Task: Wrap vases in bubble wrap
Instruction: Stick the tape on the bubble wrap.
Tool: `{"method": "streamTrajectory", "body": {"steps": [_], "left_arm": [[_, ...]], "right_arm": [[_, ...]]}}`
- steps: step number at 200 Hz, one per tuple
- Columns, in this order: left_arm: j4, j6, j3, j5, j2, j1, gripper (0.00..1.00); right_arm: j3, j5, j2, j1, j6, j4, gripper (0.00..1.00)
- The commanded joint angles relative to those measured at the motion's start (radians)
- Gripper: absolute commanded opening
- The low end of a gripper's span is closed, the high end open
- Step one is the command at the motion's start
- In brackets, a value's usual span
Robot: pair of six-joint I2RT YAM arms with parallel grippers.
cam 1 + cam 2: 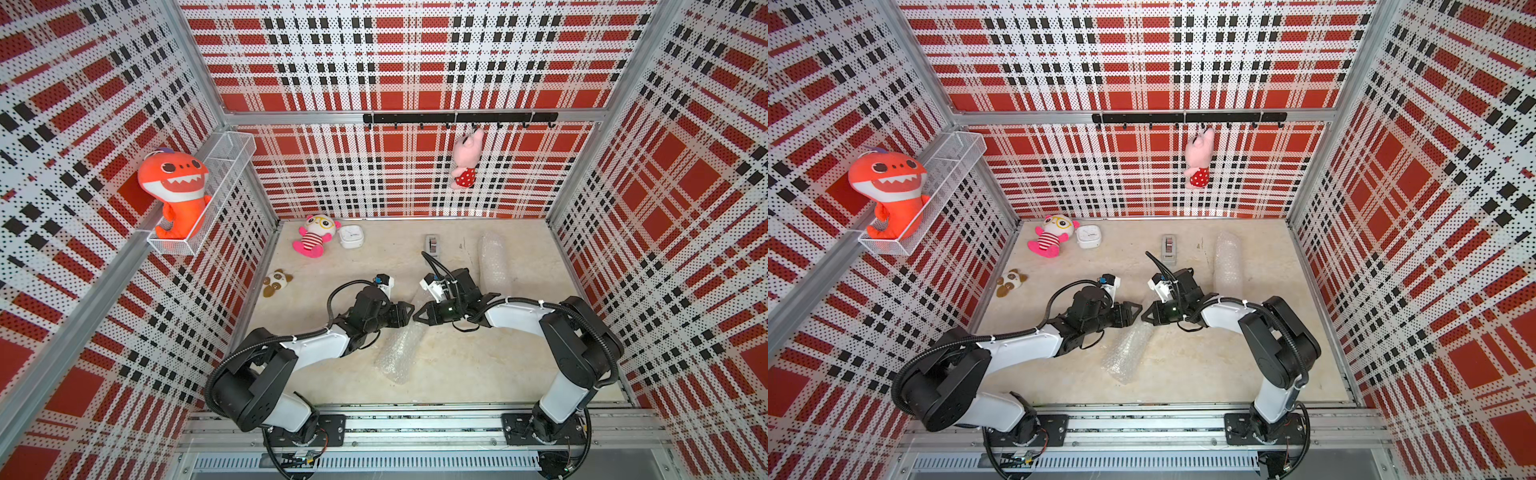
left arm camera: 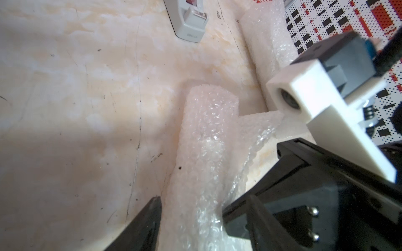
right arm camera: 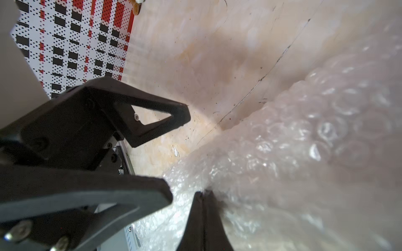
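Two rolls of bubble wrap lie on the table, and the vases are hidden from view. One roll (image 1: pixel 494 262) rests at the back right. The other roll (image 1: pixel 399 353) (image 2: pixel 206 141) slants across the middle, with a loose flap (image 2: pixel 256 126) hanging off its far end. Over that end the two grippers meet tip to tip. My left gripper (image 1: pixel 408 312) (image 3: pixel 178 154) is open, its jaws standing apart on either side of the roll. My right gripper (image 1: pixel 417 317) (image 3: pixel 203 192) is shut on the bubble wrap at the flap's edge.
A grey tape dispenser (image 1: pixel 432 245) stands behind the arms. A small white box (image 1: pixel 351 237) and a pink plush (image 1: pixel 313 237) sit at the back left, with a brown and white plush (image 1: pixel 276 282) by the left wall. Plaid walls enclose the table on three sides.
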Motion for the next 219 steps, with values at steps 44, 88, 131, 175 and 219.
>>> {"method": "streamTrajectory", "body": {"steps": [44, 88, 131, 175, 219], "left_arm": [[0.006, -0.025, -0.018, -0.029, 0.085, -0.025, 0.56], [-0.016, -0.022, -0.06, -0.063, 0.091, -0.076, 0.56], [-0.105, -0.028, 0.003, -0.046, 0.086, -0.045, 0.56], [-0.102, -0.061, 0.034, -0.049, -0.004, -0.047, 0.62], [-0.065, -0.074, 0.033, -0.033, 0.091, -0.056, 0.61]], "right_arm": [[-0.018, 0.034, 0.007, 0.011, -0.009, -0.056, 0.0], [-0.009, 0.048, -0.006, 0.011, -0.015, -0.067, 0.0], [0.008, 0.06, 0.0, 0.011, -0.031, -0.098, 0.0], [-0.002, 0.068, 0.0, 0.01, -0.03, -0.09, 0.0], [0.001, 0.062, 0.007, 0.011, -0.029, -0.088, 0.0]]}}
